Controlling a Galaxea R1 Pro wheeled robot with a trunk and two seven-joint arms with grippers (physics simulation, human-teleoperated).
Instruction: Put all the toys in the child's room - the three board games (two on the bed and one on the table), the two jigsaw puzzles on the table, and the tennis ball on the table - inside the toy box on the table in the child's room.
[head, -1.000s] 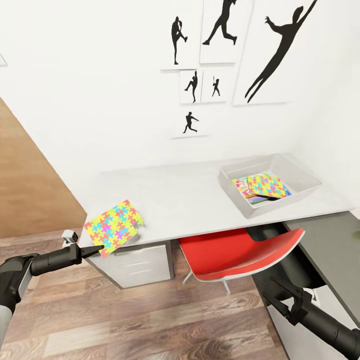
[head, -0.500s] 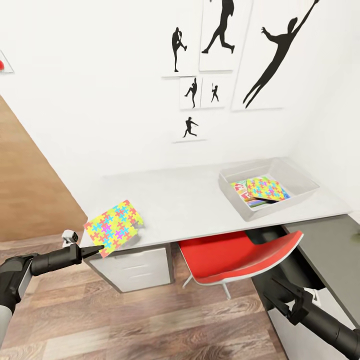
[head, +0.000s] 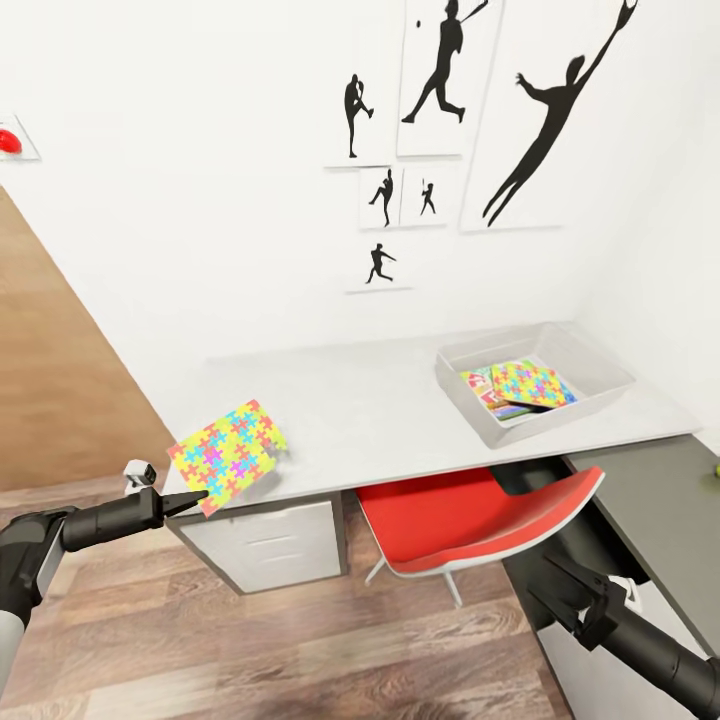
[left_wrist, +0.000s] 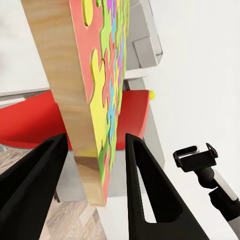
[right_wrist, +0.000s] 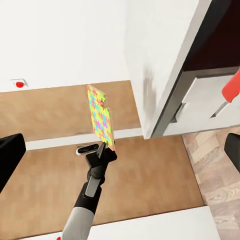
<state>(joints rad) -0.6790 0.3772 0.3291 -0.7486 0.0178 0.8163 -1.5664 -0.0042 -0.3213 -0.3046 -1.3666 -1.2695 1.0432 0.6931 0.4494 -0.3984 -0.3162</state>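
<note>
From the head view, I am reaching my left arm forward at low height, left claw (head: 192, 497) clamping the near corner of a puzzle (head: 228, 455). The puzzle is tilting up from that corner over the near left corner of the table (head: 380, 420), its bright interlocking pattern facing up. My right arm is hanging low beside the red chair (head: 470, 510), right claw (head: 556, 588) pointing up and left with its fingers spread apart and nothing between them. On the far right of the table the toy box (head: 590, 385) is sitting with a second puzzle (head: 532, 383) lying on top of a board game (head: 485, 385) inside it. A small yellow-green ball (head: 716, 468) is peeking in on the lower dark shelf at the picture's right edge.

From the left wrist view, my two black fingers (left_wrist: 145, 185) are pressing on either side of the puzzle (left_wrist: 97, 95), which is showing a pale wooden edge and a yellow, green and pink face. The chair (left_wrist: 30, 122) is lying beyond it.

From the right wrist view, my left claw (right_wrist: 104, 149) is holding the puzzle (right_wrist: 100, 117) edge-on and upright near the table's corner (right_wrist: 160, 65), with drawers (right_wrist: 205, 105) off to the right of it.
</note>
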